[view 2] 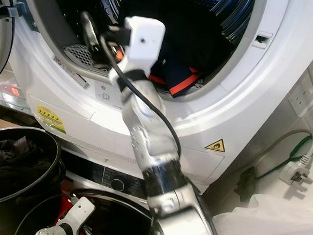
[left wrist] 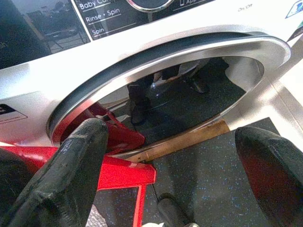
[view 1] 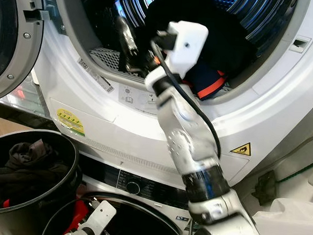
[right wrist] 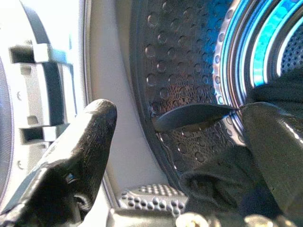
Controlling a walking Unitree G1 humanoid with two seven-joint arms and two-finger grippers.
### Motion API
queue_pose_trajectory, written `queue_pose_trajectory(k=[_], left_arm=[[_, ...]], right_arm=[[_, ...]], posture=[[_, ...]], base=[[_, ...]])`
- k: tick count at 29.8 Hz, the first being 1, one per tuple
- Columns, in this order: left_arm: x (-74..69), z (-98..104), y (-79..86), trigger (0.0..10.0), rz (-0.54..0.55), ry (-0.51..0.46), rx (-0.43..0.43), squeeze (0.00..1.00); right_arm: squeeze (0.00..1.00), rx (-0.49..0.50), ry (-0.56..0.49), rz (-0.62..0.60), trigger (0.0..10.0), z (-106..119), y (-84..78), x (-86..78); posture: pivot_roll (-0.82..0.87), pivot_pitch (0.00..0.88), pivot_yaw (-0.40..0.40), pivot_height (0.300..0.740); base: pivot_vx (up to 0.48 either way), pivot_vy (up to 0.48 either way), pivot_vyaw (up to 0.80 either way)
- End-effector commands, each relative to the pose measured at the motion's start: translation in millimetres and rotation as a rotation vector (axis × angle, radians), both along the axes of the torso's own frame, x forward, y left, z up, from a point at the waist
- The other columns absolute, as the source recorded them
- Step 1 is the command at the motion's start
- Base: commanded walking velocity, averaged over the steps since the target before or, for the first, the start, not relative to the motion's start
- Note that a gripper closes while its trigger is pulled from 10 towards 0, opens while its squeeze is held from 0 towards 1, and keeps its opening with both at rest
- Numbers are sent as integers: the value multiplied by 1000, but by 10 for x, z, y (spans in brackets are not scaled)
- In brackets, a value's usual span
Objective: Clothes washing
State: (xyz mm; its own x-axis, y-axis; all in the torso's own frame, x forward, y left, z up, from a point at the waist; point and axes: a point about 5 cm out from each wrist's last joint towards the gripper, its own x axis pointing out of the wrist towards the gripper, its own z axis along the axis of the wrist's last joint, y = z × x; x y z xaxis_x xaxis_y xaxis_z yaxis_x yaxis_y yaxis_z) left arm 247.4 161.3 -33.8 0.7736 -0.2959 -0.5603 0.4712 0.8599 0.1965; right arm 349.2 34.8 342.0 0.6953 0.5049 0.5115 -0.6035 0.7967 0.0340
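The upper machine's drum [view 1: 260,12] stands open and holds a pile of dark clothes [view 1: 205,29]. A navy piece with orange trim [view 1: 212,84] hangs over the drum's lip. My right gripper [view 1: 135,43] reaches into the left side of the drum. Its fingers [right wrist: 90,137] are open, with dark cloth [right wrist: 222,184] lying by one of them and nothing held between them. My left gripper [left wrist: 170,137] hangs low and open in front of the lower machine's round door [left wrist: 156,66]. A black bin [view 1: 63,143] at lower left holds more dark clothes [view 1: 29,168].
The upper machine's door [view 1: 6,32] is swung open to the left. The lower machine's control panel [view 1: 135,187] sits under my right arm. A red frame [left wrist: 118,170] lies on the floor by the lower door. A plug and cable [view 2: 298,170] and a white bag [view 1: 289,223] are on the right.
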Motion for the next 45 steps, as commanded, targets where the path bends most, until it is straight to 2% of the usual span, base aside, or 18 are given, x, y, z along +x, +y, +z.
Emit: queue_pose_trajectory(k=[1,4,6,10,12,14,16,18,19,20,23,26,28,31,34,38,42,45], left_arm=[[10,7,13,10000,-1,-4,5,0],[12,11,18,10000,-1,-7,6,0],[8,11,24,10000,1,-9,5,0],[-10,-1,29,10000,-1,-3,7,0],[-21,-12,15,10000,-7,4,5,0],[-19,-12,7,10000,-7,4,3,0],[-16,-14,-13,10000,-7,6,-1,0],[-17,-16,-25,10000,-7,7,-3,0],[-16,-17,-39,10000,-10,8,-4,0],[-19,-20,-58,10000,-18,10,-6,0],[-28,-27,-73,10000,-20,13,-9,0],[-40,-38,-82,10000,-20,17,-10,0],[-52,-50,-86,10000,-19,22,-9,0],[-58,-59,-111,10000,-25,28,-9,0],[-49,-55,-128,10000,-26,27,-11,0],[-32,-41,-130,10000,-23,21,-14,0],[-30,-37,-118,10000,-18,17,-14,0],[-29,-34,-96,10000,-12,14,-13,0]], right_arm=[[0,-56,-7,-63,10000,4,-24,88],[0,-86,-15,-86,10000,76,-70,176],[0,-47,-67,-67,10000,214,-146,184],[0,-1,-144,-39,10000,310,-270,154],[0,46,-194,0,10000,318,-444,97],[0,78,-199,6,10000,313,-527,62],[0,162,-205,73,10000,291,-640,-79],[0,193,-217,108,10000,272,-682,-166],[0,220,-204,168,10000,229,-700,-286],[0,243,-192,251,10000,159,-696,-476],[0,247,-151,360,10000,54,-633,-752],[0,283,-83,421,10000,-1,-594,-878],[0,259,-22,428,10000,-104,-551,-945],[0,42,114,293,10000,-555,-465,-906],[0,-89,214,149,10000,-817,-498,-764],[0,-103,302,42,10000,-945,-545,-611],[0,-88,293,37,10000,-906,-502,-579],[0,-34,268,50,10000,-794,-434,-590]], posture=[[103,0,-69,740],[115,0,-71,740],[116,0,-70,740],[99,0,-65,740],[88,0,-63,740],[79,0,-63,740],[67,0,-63,740],[65,0,-63,740],[62,0,-65,740],[55,0,-66,740],[46,0,-70,740],[44,0,-71,740],[44,0,-71,740],[34,0,-72,740],[40,0,-74,740],[43,0,-74,740],[54,0,-75,740],[60,0,-72,740]], base=[[0,0,0],[0,0,0],[0,0,0],[0,0,0],[0,0,0],[0,0,0],[0,0,0],[0,0,0],[0,0,0],[0,0,0],[0,0,0],[0,0,0],[0,0,0],[0,0,0],[0,0,0],[0,0,0],[0,0,0],[0,0,0]])
